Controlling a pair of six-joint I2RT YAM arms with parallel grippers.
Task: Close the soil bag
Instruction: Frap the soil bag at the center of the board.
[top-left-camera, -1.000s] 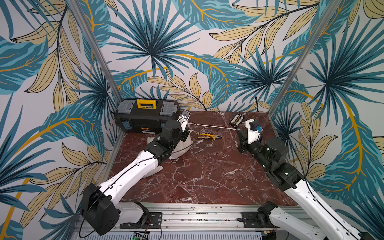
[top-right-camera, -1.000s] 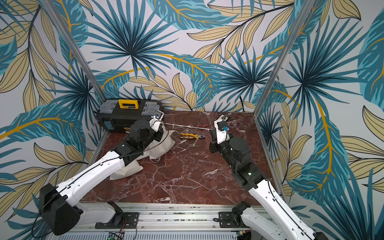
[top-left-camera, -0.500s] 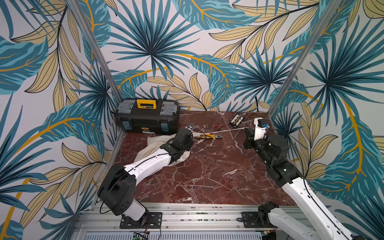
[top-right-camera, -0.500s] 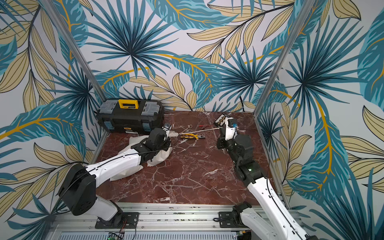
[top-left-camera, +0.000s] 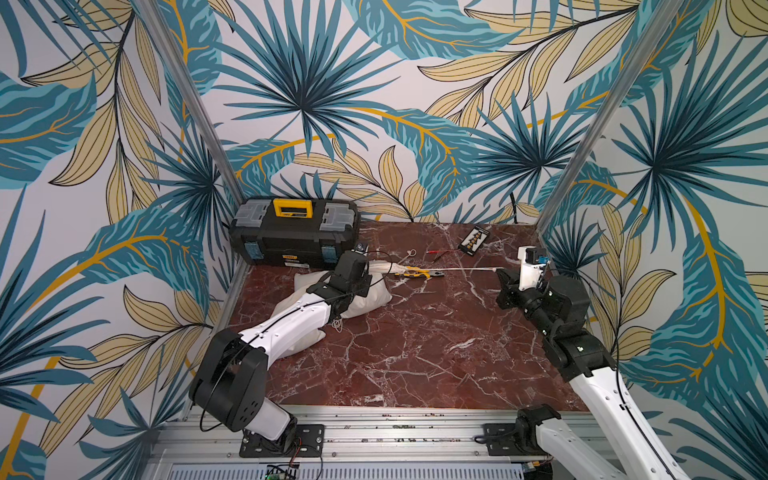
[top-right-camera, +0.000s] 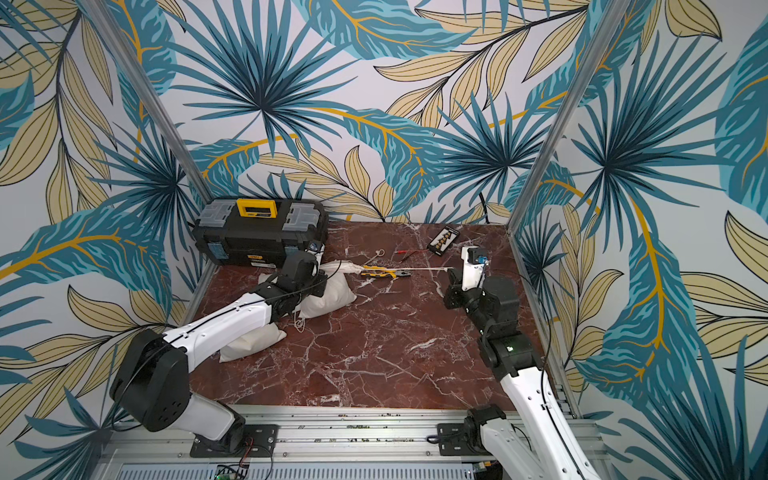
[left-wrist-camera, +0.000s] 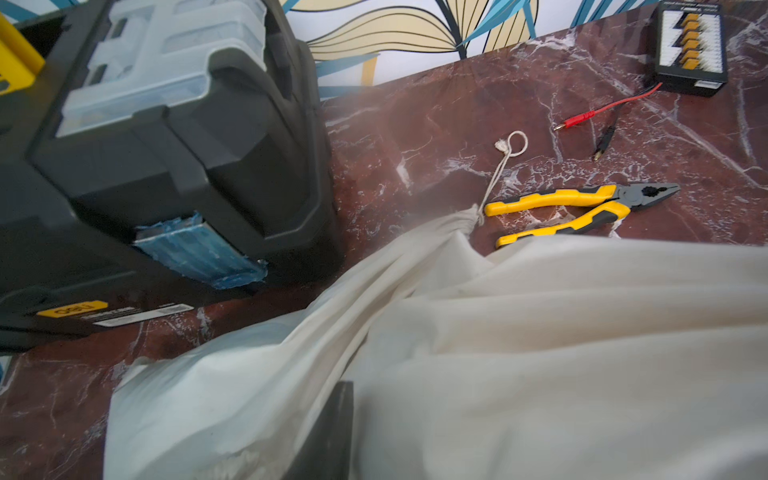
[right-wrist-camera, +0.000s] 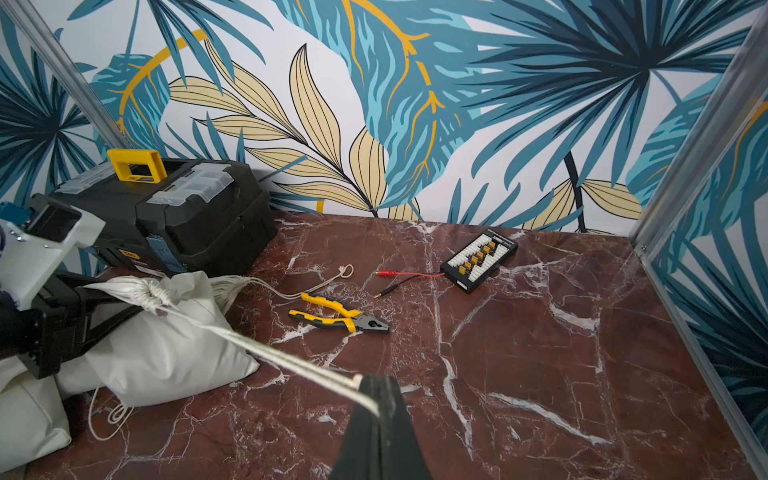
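Red-brown marble tabletop (top-left-camera: 415, 357) veined in white, walled by leaf-print panels. Black plastic toolbox (top-left-camera: 293, 239) with yellow handle and grey lid trays, in the far left corner against the back wall.

Cream cloth soil bag (top-left-camera: 370, 297), in both top views on its side at the left of the table, just in front of the toolbox and partly under the left arm, mouth turned toward the middle of the table. In the right wrist view, bag neck (right-wrist-camera: 151, 293) bunched into tight pleats. At that neck, left gripper (right-wrist-camera: 133, 300), black fingers apart with cloth between them; pressing or merely straddling, impossible to tell.

Well apart at the right side, right gripper (top-left-camera: 501, 273), jaws pressed together on the white drawstring (top-left-camera: 461, 269), stretched straight from bag neck to fingertips.

Yellow-and-black-handled pliers (top-left-camera: 417, 273) flat on the marble beneath that drawstring, just beside the bag mouth. Small black connector board (top-left-camera: 473, 241) near the back wall, red and black leads (right-wrist-camera: 409, 276) trailing from it. Second string end (left-wrist-camera: 511, 143), knotted into a small loop, between bag mouth and leads.
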